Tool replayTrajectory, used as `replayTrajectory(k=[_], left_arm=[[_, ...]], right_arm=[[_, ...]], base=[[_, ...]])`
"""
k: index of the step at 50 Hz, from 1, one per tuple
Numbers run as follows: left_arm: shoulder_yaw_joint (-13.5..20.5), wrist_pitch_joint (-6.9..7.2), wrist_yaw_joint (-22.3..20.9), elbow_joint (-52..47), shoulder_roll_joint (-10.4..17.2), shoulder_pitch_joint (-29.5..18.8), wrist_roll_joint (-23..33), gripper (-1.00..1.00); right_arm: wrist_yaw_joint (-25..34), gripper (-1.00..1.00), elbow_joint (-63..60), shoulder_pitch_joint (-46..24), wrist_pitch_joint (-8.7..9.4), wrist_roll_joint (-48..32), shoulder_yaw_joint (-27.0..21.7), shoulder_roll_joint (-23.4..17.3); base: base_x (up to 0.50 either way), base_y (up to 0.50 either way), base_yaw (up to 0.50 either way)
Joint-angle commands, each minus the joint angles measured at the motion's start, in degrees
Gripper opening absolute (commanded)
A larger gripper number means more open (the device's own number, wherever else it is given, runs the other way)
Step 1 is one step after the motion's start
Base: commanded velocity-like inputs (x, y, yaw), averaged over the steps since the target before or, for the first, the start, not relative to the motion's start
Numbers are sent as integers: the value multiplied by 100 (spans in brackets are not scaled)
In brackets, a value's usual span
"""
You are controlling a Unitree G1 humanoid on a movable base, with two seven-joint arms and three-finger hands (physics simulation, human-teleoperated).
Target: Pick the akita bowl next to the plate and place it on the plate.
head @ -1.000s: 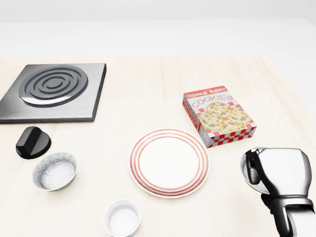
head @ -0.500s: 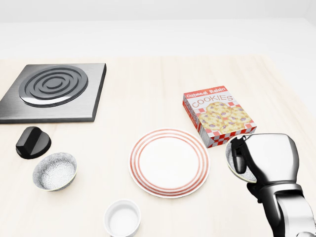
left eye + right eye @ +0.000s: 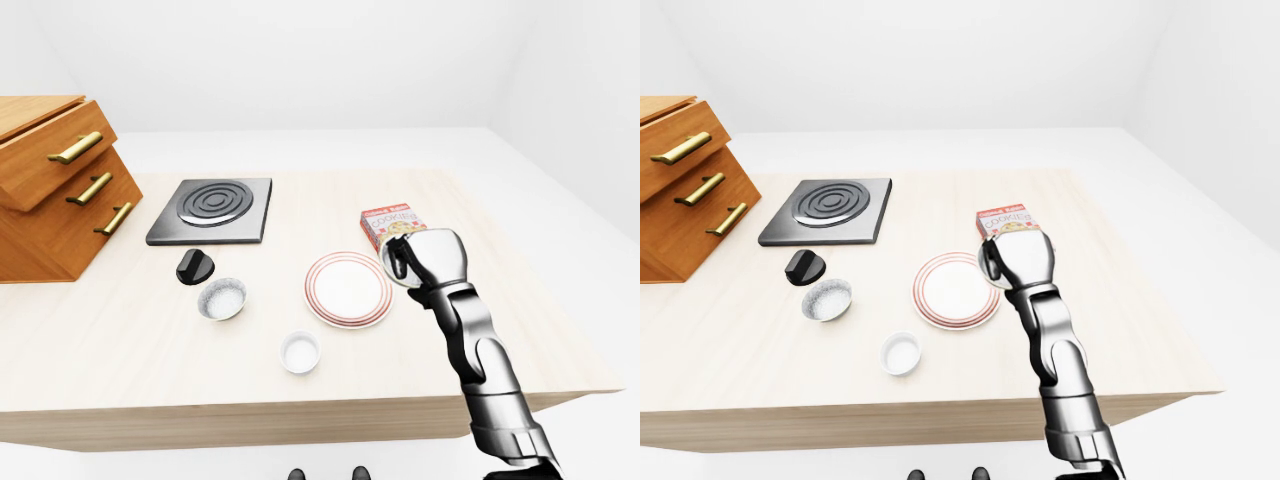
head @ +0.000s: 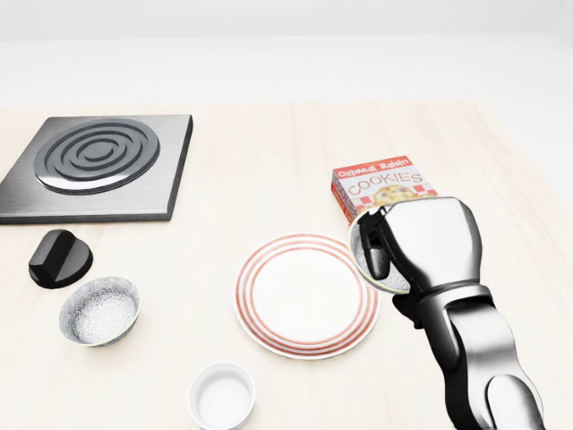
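At right rim of plate (image 4: 307,296), head view | R hand (image 4: 430,246) clamped round akita bowl (image 4: 391,279), held above surface (image 4: 269,179) to clear rim, tipped sideways by my side grip | cookie box (image 4: 376,184) just past plate, upper right | nxt: centre, level, lower

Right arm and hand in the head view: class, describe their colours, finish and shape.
The right hand has a rounded, glossy white shell with dark, nearly black fingers. The arm is smooth, glossy white in bulging segments, with darker seams at the joints. No cables or markings show.
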Motion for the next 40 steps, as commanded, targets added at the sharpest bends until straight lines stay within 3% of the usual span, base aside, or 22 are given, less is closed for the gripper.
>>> replayTrajectory(k=[1, 31, 40], left_arm=[[-24, 0, -8, 68, 3, -14, 13, 100], [-13, 0, 1, 29, 21, -13, -2, 100], [-22, 0, -11, 40, 7, -7, 12, 100]], right_arm=[[172, -100, 34, -610, 0, -86, 332, 320], [-920, -100, 2049, -1330, 0, -317, 689, 608], [-1632, -100, 2985, -1820, 0, -364, 753, 643]], base=[[0, 0, 0], [0, 0, 0], [0, 0, 0]])
